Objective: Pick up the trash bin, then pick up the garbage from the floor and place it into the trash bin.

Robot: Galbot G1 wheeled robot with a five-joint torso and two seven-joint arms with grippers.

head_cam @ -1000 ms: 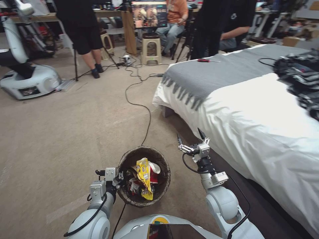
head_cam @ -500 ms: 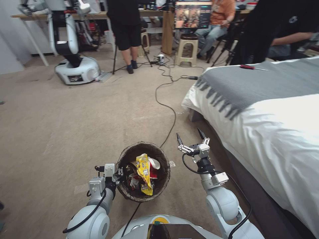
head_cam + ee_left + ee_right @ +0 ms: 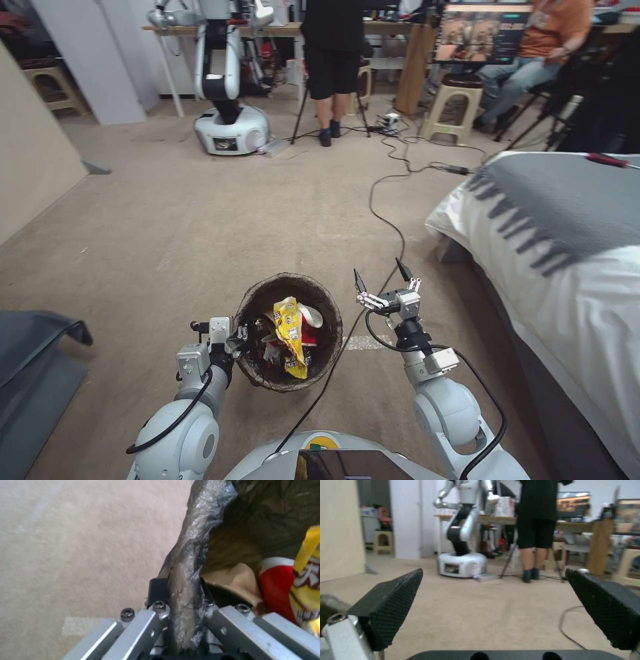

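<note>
Trash bin between both arms, garbage inside; bed right, seemingly beside cable.

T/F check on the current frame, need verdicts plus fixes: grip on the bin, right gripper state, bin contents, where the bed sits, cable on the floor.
1. The left gripper is shut on the rim of the trash bin. True.
2. The right gripper holds a yellow wrapper. False: it is open and empty, held beside the bin on its right.
3. The bin is empty. False: a yellow snack wrapper and a red-and-white cup lie inside it.
4. The bed stands on the robot's right. True.
5. A black cable runs along the carpet past the bin. True.
6. The bin's bag is white. False: the liner is dark brown, folded over the rim.
</note>
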